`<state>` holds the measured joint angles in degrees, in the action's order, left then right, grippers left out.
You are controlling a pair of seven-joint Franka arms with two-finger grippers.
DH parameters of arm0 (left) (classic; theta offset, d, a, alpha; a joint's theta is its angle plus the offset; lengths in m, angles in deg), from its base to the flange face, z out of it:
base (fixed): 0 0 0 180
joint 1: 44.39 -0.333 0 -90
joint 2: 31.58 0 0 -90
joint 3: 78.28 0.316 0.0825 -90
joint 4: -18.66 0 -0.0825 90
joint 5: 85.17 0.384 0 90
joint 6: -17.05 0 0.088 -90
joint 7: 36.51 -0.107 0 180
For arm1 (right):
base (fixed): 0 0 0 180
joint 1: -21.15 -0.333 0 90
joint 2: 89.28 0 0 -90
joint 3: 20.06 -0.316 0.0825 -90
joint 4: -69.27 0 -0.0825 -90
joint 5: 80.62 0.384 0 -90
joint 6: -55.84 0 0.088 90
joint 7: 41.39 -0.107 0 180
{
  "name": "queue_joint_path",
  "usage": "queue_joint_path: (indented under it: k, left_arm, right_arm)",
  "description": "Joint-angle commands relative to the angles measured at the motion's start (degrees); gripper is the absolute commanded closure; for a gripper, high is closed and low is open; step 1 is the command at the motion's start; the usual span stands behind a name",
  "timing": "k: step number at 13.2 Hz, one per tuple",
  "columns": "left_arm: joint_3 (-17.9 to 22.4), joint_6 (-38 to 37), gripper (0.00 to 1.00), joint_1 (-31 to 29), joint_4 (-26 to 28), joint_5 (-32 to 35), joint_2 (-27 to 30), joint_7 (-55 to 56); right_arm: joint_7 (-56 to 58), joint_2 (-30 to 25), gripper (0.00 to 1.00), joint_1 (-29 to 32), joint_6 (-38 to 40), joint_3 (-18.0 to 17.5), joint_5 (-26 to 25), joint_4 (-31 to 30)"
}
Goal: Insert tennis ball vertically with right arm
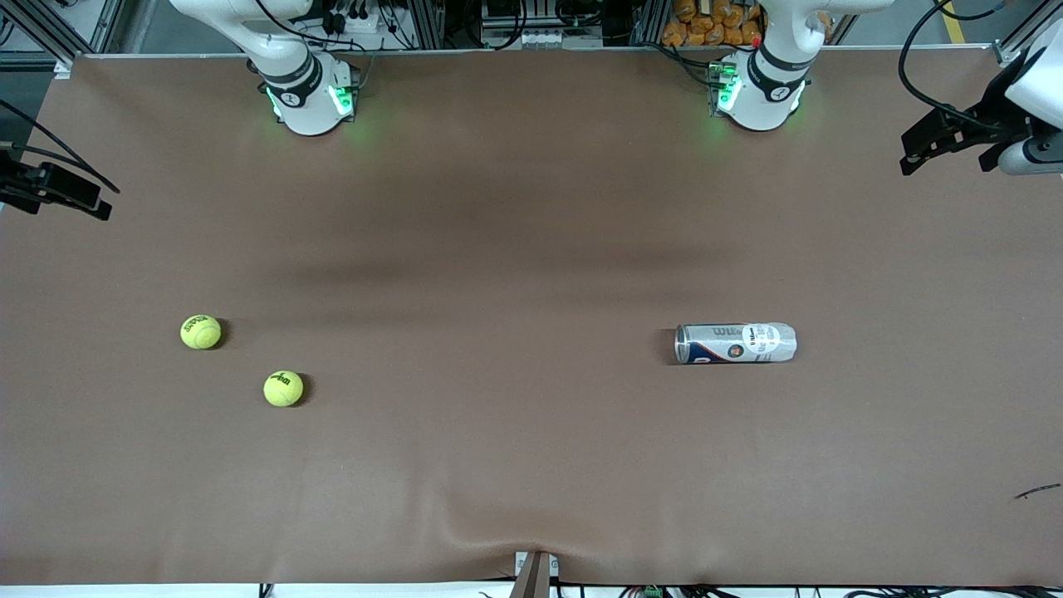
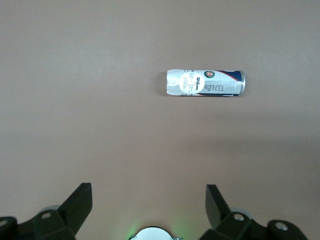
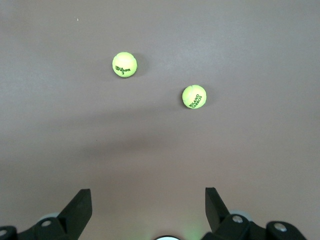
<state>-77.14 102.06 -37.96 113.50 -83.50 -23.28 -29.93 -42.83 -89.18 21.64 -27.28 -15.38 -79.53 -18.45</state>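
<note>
Looks like a robotics lab, not anybody's home. Two white robot arm bases (image 1: 309,98) (image 1: 760,93) with green status lights are bolted along the far edge of a big table covered in a plain brown mat (image 1: 531,465). Past that edge you get aluminium framing (image 1: 419,21), bundles of black cables (image 1: 357,17) and electronics boxes (image 1: 519,18). A camera mount (image 1: 536,575) pokes up at the near edge, and more cables run underneath it.
</note>
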Motion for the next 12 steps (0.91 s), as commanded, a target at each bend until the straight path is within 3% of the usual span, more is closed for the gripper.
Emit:
queue_joint_path:
  k: [1,12]
  left_arm:
    - [0.0,-1.3,0.0,-0.1,-1.0,1.1,-0.5,-0.4]
    - [-0.1,2.5,0.0,-1.9,1.9,1.2,-1.0,-4.4]
  right_arm:
    - [0.7,-0.8,0.0,0.9,0.4,-0.8,0.5,-0.5]
    - [1.1,-0.7,0.0,-0.3,1.7,-0.8,0.4,-1.2]
